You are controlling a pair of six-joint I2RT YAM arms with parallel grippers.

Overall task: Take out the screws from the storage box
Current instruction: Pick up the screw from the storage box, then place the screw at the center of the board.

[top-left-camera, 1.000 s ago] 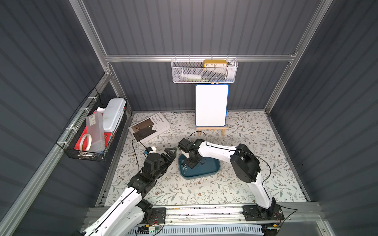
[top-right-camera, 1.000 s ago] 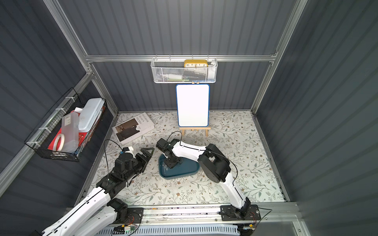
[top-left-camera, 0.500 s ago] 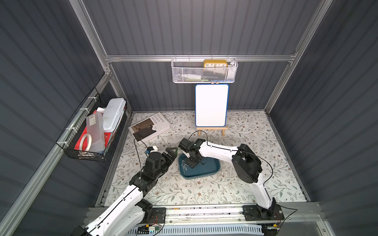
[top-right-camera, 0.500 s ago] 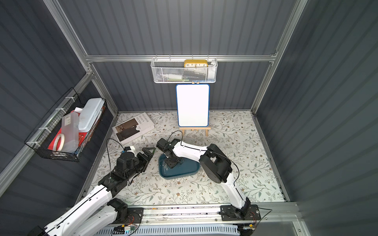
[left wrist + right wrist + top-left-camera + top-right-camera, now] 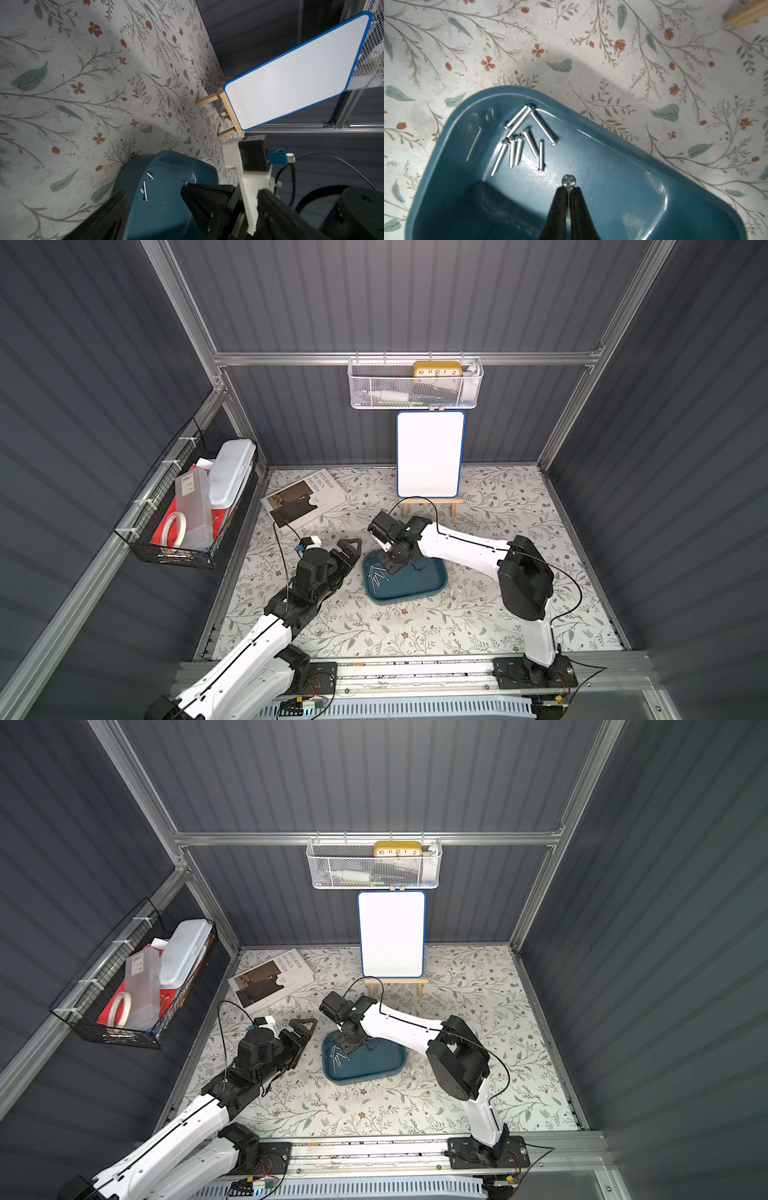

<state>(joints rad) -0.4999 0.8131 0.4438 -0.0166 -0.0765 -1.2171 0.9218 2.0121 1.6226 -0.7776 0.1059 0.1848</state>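
Note:
The storage box [image 5: 419, 587] [image 5: 374, 1067] is a shallow teal tray on the floral mat. Several silver screws [image 5: 377, 574] [image 5: 337, 1056] [image 5: 521, 141] lie bunched in its left corner. My right gripper [image 5: 392, 568] [image 5: 349, 1050] [image 5: 569, 188] reaches down over the tray, shut on one screw [image 5: 569, 180] whose round head sticks out past the black fingertips. My left gripper [image 5: 353, 551] [image 5: 305, 1029] [image 5: 153, 197] stands open just left of the tray, holding nothing. In the left wrist view the tray's corner [image 5: 166, 164] and a few screws [image 5: 145, 190] show between its fingers.
A whiteboard on a small wooden easel [image 5: 430, 454] stands behind the tray. A book [image 5: 303, 499] lies at the back left. A black wire basket [image 5: 183, 510] hangs on the left wall. A white mesh basket [image 5: 415, 385] with a clock hangs on the back wall.
The left arm keeps nearly the same place. The right gripper has risen over the tray's left part.

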